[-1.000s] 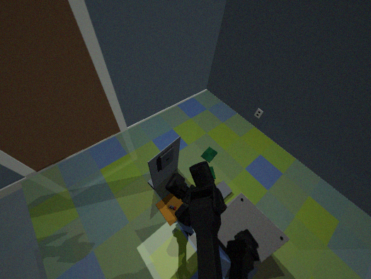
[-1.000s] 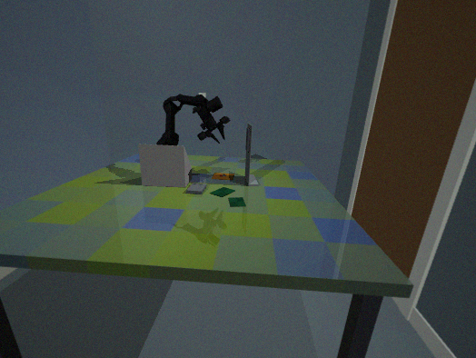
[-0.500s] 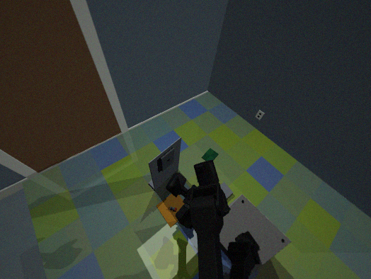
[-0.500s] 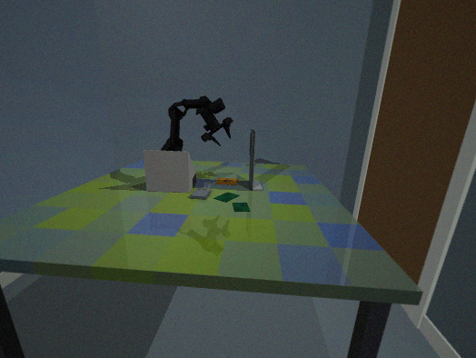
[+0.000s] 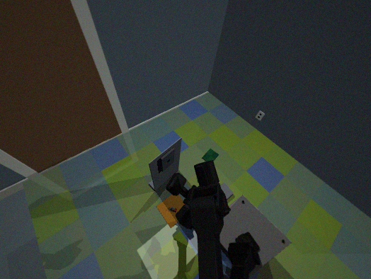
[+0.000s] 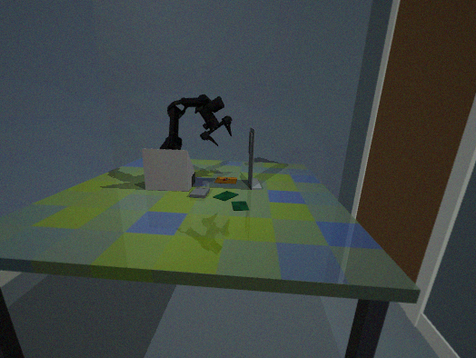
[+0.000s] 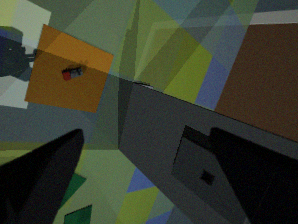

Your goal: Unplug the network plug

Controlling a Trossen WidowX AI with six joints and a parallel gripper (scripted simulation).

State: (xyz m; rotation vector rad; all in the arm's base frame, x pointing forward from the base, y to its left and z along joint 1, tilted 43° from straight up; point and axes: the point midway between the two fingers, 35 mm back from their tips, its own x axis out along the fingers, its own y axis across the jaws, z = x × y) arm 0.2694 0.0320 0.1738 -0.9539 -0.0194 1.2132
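Gripper (image 5: 191, 200) (image 6: 218, 132) (image 7: 148, 134): wide, empty, aloft; plug (image 5: 173, 209) (image 7: 72, 73), apparently, on orange square (image 5: 166, 212) (image 6: 220, 181) (image 7: 42, 90), wrist view's ten o'clock; release seemingly done, next: stay clear.

The plug's tab (image 7: 78, 68) is too small to distinguish.

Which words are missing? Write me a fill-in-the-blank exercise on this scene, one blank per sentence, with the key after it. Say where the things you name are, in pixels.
1. The small red and grey object (image 5: 173, 209) (image 7: 72, 73) lies on the ____ square.
2. The gripper (image 6: 224, 141) (image 7: 148, 134) is ____, with nothing between its fingers.
3. The grey panel (image 5: 166, 164) (image 6: 251, 159) (image 7: 150, 125) stands ____ on the table (image 5: 262, 173) (image 6: 200, 273).
4. In the exterior view, the two flat diamond-like patches (image 6: 226, 195) are coloured ____.

Missing words: orange; open; upright; green.
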